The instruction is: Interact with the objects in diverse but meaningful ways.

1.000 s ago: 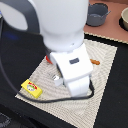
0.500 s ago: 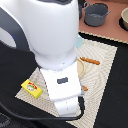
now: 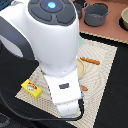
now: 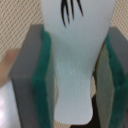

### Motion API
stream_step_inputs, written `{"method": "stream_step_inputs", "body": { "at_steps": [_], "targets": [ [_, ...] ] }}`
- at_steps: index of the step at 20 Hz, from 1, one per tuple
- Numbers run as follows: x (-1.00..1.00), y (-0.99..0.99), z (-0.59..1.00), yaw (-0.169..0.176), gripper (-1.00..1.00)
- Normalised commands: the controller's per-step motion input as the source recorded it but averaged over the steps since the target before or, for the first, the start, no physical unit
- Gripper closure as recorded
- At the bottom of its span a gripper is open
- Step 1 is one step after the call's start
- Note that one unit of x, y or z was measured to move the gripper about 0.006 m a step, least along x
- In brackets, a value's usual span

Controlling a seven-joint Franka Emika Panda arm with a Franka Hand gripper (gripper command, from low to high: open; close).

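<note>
Left finger: a green pad point(image 4: 44, 95) on its dark block, pressed flat along one side of the white fish point(image 4: 75, 65).
White fish: it fills the gap between the fingers, its long axis running along them, the broad end with the black fin mark past the fingertips and the narrow waist and flared tail deep in the jaw.
Right finger: its pad point(image 4: 104, 75) seems to touch the fish at the wide part only; the blur leaves this uncertain.
Gripper point(image 4: 75, 30): clamped on the white fish, a side-to-side pinch across its short width.
Beneath the fish: woven mat point(image 4: 20, 12), just past the fingertips.
Yellow box with red marks point(image 3: 32, 88): at the exterior view's left, on the mat near its left edge and well clear of the fingers.
Arm point(image 3: 50, 40): its white body hides fingers and fish in the exterior view.
Next move, as a judgement: any lift or set-down should keep the fish's length in line with the fingers, or it may pivot at the waist.
</note>
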Motion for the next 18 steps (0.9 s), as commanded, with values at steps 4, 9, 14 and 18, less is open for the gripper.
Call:
{"method": "stream_step_inputs", "body": {
  "at_steps": [4, 9, 14, 18],
  "targets": [
    [0.04, 0.00, -0.18, 0.000, -1.00],
    [0.02, 0.00, 0.04, 0.000, -1.00],
    [-0.01, 0.04, 0.31, 0.000, -1.00],
    [-0.12, 0.27, 0.37, -0.050, -1.00]
  ]
}}
